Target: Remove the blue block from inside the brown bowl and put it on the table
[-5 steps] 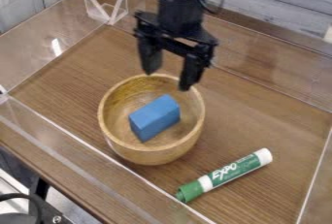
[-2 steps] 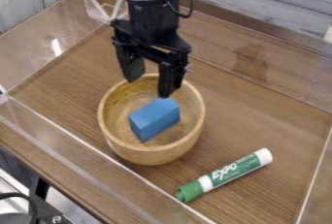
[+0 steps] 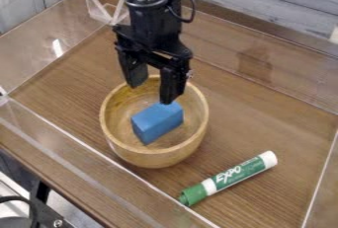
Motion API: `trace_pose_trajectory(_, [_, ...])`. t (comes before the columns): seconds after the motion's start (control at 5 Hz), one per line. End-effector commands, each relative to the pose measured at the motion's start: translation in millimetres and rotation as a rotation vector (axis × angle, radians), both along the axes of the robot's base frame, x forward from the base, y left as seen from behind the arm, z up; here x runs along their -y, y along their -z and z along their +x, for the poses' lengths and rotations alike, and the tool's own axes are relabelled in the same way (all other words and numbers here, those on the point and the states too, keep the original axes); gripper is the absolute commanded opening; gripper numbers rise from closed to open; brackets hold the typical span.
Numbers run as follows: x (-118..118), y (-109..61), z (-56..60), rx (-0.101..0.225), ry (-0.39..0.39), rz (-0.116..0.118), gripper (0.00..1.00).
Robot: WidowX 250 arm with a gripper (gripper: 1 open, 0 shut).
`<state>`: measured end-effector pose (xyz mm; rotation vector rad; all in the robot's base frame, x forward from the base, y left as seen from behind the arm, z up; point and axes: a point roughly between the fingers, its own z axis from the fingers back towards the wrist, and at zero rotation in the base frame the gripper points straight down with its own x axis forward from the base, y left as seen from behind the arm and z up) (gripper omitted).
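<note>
The blue block (image 3: 156, 122) lies inside the brown bowl (image 3: 126, 145), which stands near the middle of the table (image 3: 264, 104). My black gripper (image 3: 152, 82) hangs open, pointing straight down over the bowl's far rim, just above and behind the block. One finger (image 3: 136, 71) is over the far left of the bowl, the other finger (image 3: 171, 84) reaches down close to the block's far end. Nothing is between them.
A green-and-white Expo marker (image 3: 230, 178) lies on the table to the right front of the bowl. Low clear acrylic walls (image 3: 79, 35) edge the tabletop on all sides.
The gripper has shifted left and slightly lower, from over the bowl's far right rim to over the block's far end. It has stayed open. Bowl, block and marker have not moved.
</note>
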<state>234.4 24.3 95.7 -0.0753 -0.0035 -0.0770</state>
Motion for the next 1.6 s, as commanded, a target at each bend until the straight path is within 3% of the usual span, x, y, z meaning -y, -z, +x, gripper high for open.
trace_pose_trajectory(0.0, [-3.7,-8.7,3.6,0.050,-0.002,-0.003,1.00])
trace_pose_trajectory(1.4, [-3.9,-8.5,2.5,0.084,0.004,-0.057,1.00])
